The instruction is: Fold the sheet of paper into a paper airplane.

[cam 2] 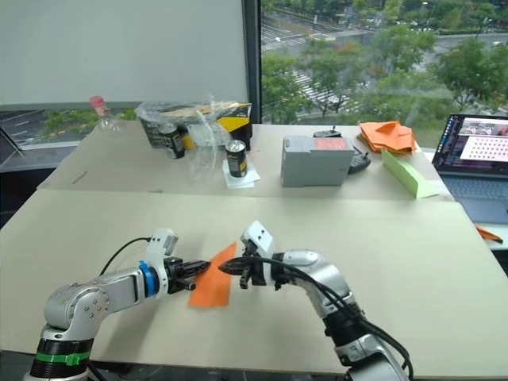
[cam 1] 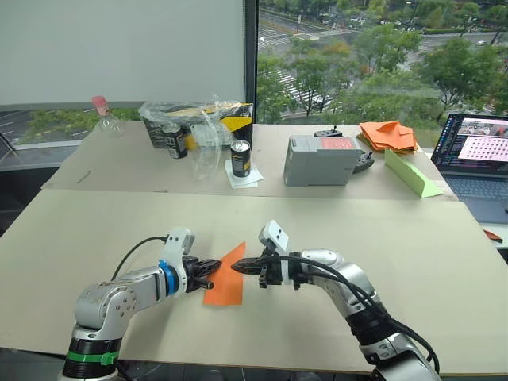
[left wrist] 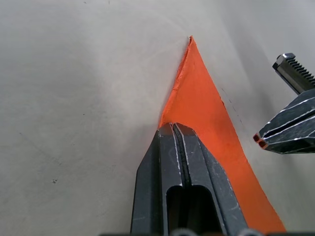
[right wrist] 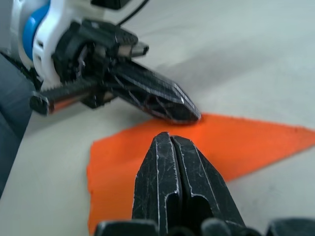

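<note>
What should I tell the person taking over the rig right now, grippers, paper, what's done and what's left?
Left gripper: jaws shut, tips pressing on the near-left edge of the sheet of paper.
Right gripper: jaws shut, tips over the paper's right edge; whether they touch it cannot be told.
Paper: lying flat on the near table, already folded into a narrow pointed shape with the tip facing the window.
Done: the first folds, giving the point.
Left: the remaining folds for the wings and upright fin; no finished airplane yet.
On the far table, the heap of orange paper pieces and the green paper wedge are not part of this job.
</note>
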`<action>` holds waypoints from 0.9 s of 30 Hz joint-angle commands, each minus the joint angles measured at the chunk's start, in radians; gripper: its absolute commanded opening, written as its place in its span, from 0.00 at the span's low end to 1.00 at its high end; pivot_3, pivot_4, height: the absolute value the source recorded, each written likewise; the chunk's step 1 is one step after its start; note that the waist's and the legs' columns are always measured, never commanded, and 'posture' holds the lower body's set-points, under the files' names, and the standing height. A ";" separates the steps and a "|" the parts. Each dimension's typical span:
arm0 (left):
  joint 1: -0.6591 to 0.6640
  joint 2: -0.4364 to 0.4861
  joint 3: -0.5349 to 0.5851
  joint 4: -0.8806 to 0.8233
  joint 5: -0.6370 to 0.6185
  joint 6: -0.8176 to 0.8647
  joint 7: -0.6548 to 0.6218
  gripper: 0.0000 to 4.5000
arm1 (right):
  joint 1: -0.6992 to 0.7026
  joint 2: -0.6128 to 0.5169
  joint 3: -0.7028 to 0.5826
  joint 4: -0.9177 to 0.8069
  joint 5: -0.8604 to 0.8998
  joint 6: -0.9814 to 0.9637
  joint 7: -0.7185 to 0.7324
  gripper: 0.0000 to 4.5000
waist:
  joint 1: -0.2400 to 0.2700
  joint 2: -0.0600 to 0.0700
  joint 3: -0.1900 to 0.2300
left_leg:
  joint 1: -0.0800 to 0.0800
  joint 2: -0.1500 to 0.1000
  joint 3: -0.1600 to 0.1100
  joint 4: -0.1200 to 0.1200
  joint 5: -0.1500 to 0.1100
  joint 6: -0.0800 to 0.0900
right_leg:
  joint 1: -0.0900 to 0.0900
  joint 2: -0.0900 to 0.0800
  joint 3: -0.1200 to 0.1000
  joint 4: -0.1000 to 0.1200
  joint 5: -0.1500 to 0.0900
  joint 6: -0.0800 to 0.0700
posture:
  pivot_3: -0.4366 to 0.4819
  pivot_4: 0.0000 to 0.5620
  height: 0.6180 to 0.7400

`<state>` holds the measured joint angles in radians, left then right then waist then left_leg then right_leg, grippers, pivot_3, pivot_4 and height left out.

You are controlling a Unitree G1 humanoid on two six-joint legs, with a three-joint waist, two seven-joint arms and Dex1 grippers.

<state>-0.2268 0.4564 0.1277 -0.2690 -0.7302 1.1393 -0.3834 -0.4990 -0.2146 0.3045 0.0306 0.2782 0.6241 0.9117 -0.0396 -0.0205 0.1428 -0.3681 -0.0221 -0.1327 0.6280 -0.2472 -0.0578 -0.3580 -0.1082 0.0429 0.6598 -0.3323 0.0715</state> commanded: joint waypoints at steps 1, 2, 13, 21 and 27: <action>0.022 0.005 -0.021 0.026 0.030 0.029 0.017 0.00 | -0.019 0.008 0.000 -0.020 0.003 -0.011 -0.014 0.00 | 0.000 0.000 0.000 | 0.000 0.000 0.000 0.000 0.000 0.000 | 0.000 0.000 0.000 0.000 0.000 0.000 | 0.48 0.27 1.00; 0.023 0.005 -0.021 0.025 0.029 0.030 0.018 0.00 | -0.017 0.005 0.013 -0.009 -0.013 -0.026 -0.019 0.00 | -0.001 0.000 0.000 | 0.000 0.000 0.000 0.000 0.000 0.000 | 0.000 0.000 0.000 0.000 0.000 0.000 | 0.48 0.27 1.00; 0.016 -0.009 -0.014 0.021 0.031 0.028 0.034 0.00 | 0.005 -0.017 0.125 0.047 -0.123 -0.102 -0.022 0.00 | -0.002 0.000 0.000 | 0.000 0.000 0.000 0.000 0.000 0.000 | 0.000 0.000 0.000 0.001 0.000 0.000 | 0.48 0.27 1.00; -0.037 -0.048 -0.035 0.050 0.058 0.012 0.064 0.00 | 0.017 -0.027 0.152 0.044 -0.144 -0.118 -0.009 0.00 | 0.000 0.000 0.000 | 0.000 0.000 0.000 0.000 0.000 0.000 | 0.000 0.000 0.000 0.001 0.000 0.000 | 0.48 0.27 1.00; -0.049 -0.063 -0.051 0.072 0.086 -0.004 0.071 0.00 | 0.024 -0.032 0.156 0.035 -0.148 -0.119 -0.007 0.00 | -0.001 0.000 0.000 | 0.000 0.000 0.000 0.000 0.000 0.000 | 0.000 0.000 0.000 0.001 0.000 0.000 | 0.48 0.27 1.00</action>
<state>-0.2830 0.3965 0.0994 -0.2339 -0.6881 1.1274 -0.3385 -0.4929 -0.2417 0.4397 0.0695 0.1404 0.5019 0.8943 -0.0409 -0.0204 0.1427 -0.3679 -0.0221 -0.1328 0.6284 -0.2470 -0.0580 -0.3578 -0.1081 0.0426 0.6606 -0.3323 0.0715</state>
